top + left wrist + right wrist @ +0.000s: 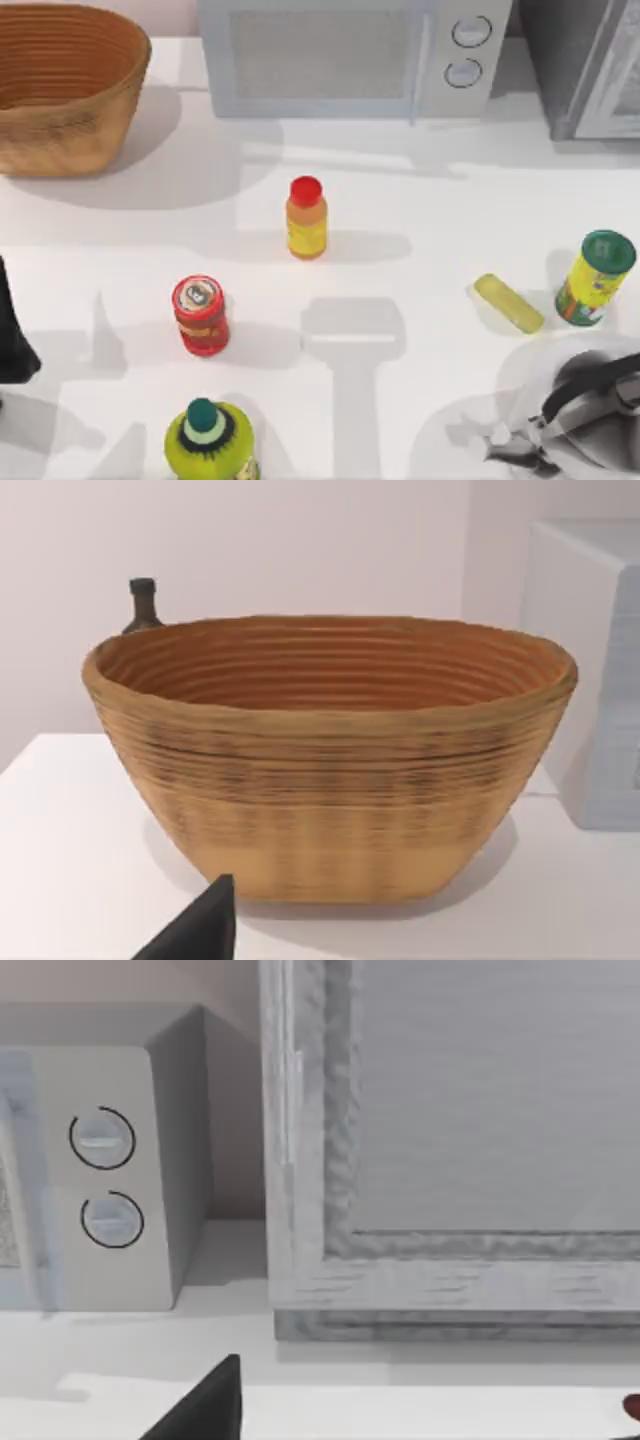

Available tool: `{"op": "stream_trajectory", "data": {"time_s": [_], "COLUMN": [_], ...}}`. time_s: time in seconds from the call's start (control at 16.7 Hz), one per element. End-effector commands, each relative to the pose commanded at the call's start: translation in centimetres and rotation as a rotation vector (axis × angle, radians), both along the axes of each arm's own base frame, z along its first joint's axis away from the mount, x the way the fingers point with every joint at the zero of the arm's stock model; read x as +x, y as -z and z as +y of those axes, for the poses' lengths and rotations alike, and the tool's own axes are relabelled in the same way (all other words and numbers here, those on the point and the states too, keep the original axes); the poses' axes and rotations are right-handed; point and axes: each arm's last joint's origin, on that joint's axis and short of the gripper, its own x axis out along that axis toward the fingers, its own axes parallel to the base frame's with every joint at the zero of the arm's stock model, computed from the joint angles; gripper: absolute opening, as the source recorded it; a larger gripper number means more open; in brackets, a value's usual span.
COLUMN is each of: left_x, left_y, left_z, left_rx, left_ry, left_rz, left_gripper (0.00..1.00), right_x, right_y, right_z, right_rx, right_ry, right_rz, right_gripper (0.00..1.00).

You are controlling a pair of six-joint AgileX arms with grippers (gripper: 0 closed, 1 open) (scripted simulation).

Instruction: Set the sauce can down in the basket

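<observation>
The basket (62,95) stands at the far left corner of the table, just left of the microwave (350,55). The sauce can (201,316) stands upright in the left half of the table, well apart from the basket and nearer the front edge; its long axis is vertical and its round top faces the camera above. The left arm (14,335) is at the left edge, much nearer to the can than the right arm (580,415), which is parked at the front right corner. So I judge the left arm should take it. If either gripper's fingers are spread or pressed together, I cannot tell. The left wrist view looks at the basket's ribbed side and shows a dark bottle (142,604) behind it.
</observation>
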Motion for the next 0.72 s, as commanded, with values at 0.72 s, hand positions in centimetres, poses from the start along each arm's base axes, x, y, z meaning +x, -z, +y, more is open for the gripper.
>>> {"op": "stream_trajectory", "data": {"time_s": [0.72], "left_x": [3.0], "left_y": [-7.9], "left_z": [0.8], "left_rx": [0.342], "left_ry": [0.319], "left_rz": [0.182], "left_gripper": [1.0], "right_x": [0.0], "right_y": [0.0], "right_z": [0.0], "right_rx": [0.0], "right_ry": [0.0], "right_rz": [0.0], "right_gripper": [1.0]}}
